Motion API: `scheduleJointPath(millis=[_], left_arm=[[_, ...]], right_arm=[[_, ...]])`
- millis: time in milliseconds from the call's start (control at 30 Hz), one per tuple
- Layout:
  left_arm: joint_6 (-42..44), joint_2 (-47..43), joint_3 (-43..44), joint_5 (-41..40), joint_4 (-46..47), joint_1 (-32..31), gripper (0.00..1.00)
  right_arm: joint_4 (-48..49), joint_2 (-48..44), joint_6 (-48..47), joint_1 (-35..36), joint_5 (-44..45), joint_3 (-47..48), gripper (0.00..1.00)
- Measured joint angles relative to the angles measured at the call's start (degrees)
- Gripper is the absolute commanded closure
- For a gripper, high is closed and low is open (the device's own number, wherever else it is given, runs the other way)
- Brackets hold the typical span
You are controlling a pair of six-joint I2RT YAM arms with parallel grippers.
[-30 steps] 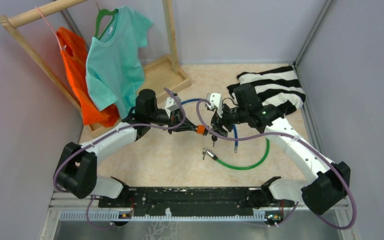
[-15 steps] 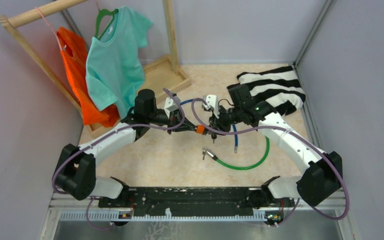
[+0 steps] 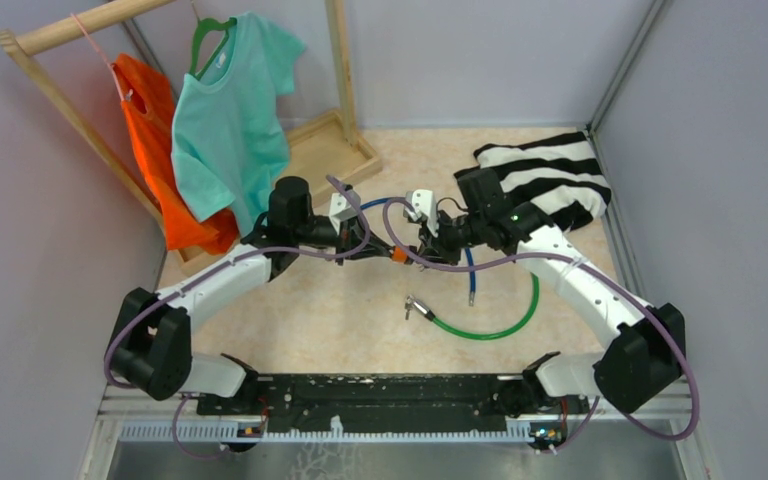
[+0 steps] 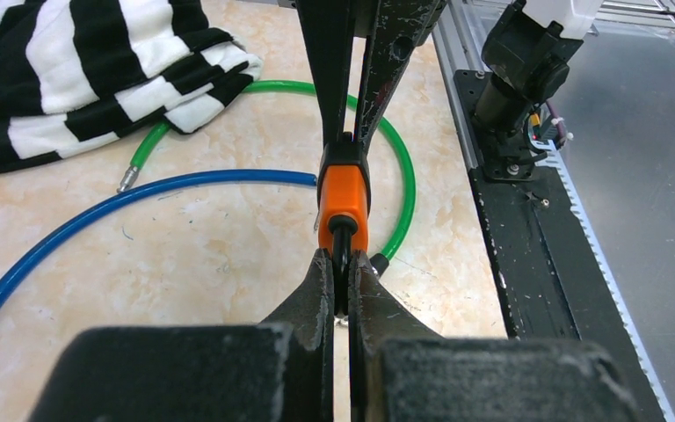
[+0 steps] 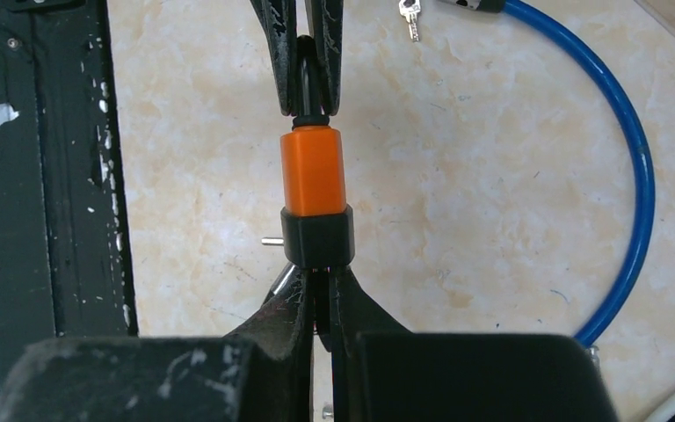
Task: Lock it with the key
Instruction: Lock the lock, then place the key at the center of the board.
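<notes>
A small orange lock (image 3: 397,256) with a black cap hangs above the floor between both grippers. In the left wrist view my left gripper (image 4: 341,260) is shut on the black cable stub at the near end of the orange lock (image 4: 344,198). In the right wrist view my right gripper (image 5: 319,274) is shut on the dark, flat head of the key, which sits in the black cap (image 5: 317,237) of the lock (image 5: 313,171). The key's blade is hidden inside the cap. The two grippers face each other in line.
A green cable (image 3: 505,322) with keys at its end (image 3: 417,306) lies on the floor in front of the lock. A blue cable (image 3: 471,272) runs beneath the grippers. A striped cloth (image 3: 550,180) lies at the back right. A clothes rack with a teal shirt (image 3: 230,120) stands at the back left.
My right gripper was already at the lock's black cap and its jaws have closed on the key. The left gripper has held the lock still.
</notes>
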Motion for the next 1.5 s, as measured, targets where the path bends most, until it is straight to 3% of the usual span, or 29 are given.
scheduleJointPath(millis=[333,600,867,1167,1500], left_arm=[[0.2,0.0,1.01,-0.09,-0.24,0.98,1.0],[-0.13,-0.31,1.36,-0.13,-2.14,5.11,1.0],[-1.73,-0.7,4.28,-5.95,-5.88,7.34,1.0],[-9.29,-0.7,9.09,-19.32,-8.5,13.68,1.0],[-17.38,-0.7,14.12,-21.38,-8.81,18.18,1.0]], right_arm=[[3.65,-3.06,-3.8,-1.9,-0.04,-2.95,1.0],[-0.52,-4.22,-5.66,-6.16,4.13,-3.34,1.0],[1.55,-2.67,-0.13,-5.6,3.65,-2.47,1.0],[11.3,2.45,4.55,5.75,2.91,-1.4,1.0],[19.63,16.87,9.2,19.08,4.37,-0.48,0.95]])
